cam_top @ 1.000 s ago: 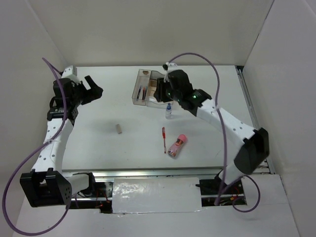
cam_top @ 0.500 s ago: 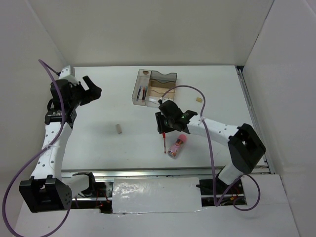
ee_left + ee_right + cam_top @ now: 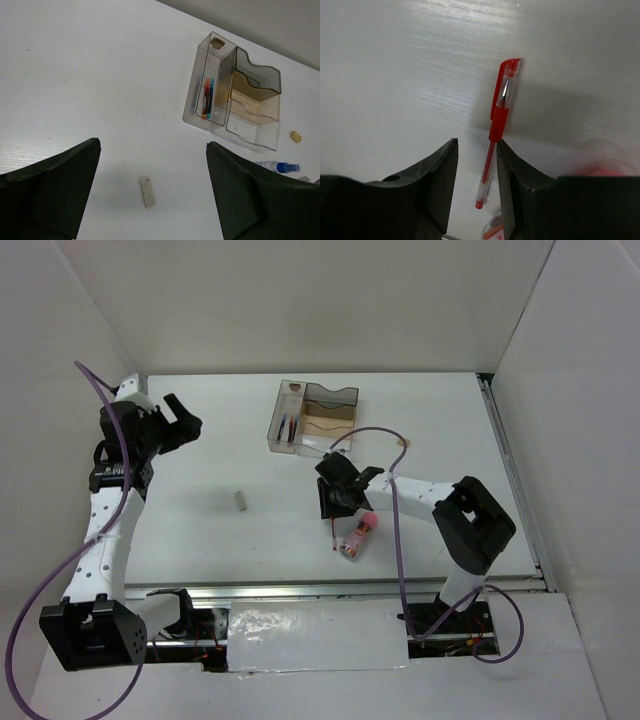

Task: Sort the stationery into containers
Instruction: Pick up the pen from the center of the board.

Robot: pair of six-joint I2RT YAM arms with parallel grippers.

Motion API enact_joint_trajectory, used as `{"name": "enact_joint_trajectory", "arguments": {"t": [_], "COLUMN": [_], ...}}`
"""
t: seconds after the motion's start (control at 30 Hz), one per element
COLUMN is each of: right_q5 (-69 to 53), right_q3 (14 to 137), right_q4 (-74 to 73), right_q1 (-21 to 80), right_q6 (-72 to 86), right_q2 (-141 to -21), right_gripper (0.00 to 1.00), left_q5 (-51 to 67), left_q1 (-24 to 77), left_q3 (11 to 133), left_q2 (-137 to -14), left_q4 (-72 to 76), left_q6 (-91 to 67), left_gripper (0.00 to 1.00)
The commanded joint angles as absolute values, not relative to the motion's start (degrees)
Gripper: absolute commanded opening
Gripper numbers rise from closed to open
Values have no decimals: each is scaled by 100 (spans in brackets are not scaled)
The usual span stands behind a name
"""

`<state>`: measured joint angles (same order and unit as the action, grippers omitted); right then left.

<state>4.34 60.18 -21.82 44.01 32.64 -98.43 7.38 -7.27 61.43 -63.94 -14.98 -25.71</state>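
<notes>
Two grippers need your attention, and the right gripper (image 3: 476,146) is the busy one. Its jaws are partly spread and straddle the lower barrel of the red pen (image 3: 500,112), which lies flat on the table (image 3: 200,540). A sliver of table shows between the pen and the left-hand finger (image 3: 437,180), so you cannot call it a pinch. The pink tube (image 3: 360,534) lies just beside that pen. Your left gripper (image 3: 182,418) hangs over the far left of the table with its jaws spread as wide as they go, holding and touching nothing. Below it one beige block (image 3: 147,192) sits alone on the table. The organizer tray (image 3: 252,142) stands farther off, with red and blue pens (image 3: 207,97) in its long narrow compartment. The blue-capped bottle (image 3: 277,166) lies just in front of the tray, and a second beige block (image 3: 296,136) lies near its right end. Compared with a second ago, your right gripper has left the tray and come down onto the red pen, while the left arm has barely shifted.
</notes>
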Motion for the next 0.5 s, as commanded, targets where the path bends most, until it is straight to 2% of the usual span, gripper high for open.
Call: {"name": "enact_joint_trajectory", "arguments": {"t": [0.0, 0.27, 0.3, 0.47], "right_q5": [457, 606, 580, 510], "right_q3": [5836, 5950, 5941, 6064], "right_q4": [-2153, -2276, -2276, -2276], "right_q1": [4430, 4438, 4430, 4500], "right_q6": [3489, 3489, 3498, 3402], "right_q2": [-9958, -10300, -10327, -10249], "right_gripper": [44, 40, 37, 7], "left_q5": [765, 914, 923, 1019], "left_q1": [-817, -958, -975, -1028], "left_q3": [6047, 6100, 6100, 5994], "left_q2": [-6451, -6627, -6644, -6688], "left_q4": [-1222, -1151, -1143, -1020], "left_q6": [-2593, -2619, -2610, -2637], "left_gripper": [99, 99, 99, 99]}}
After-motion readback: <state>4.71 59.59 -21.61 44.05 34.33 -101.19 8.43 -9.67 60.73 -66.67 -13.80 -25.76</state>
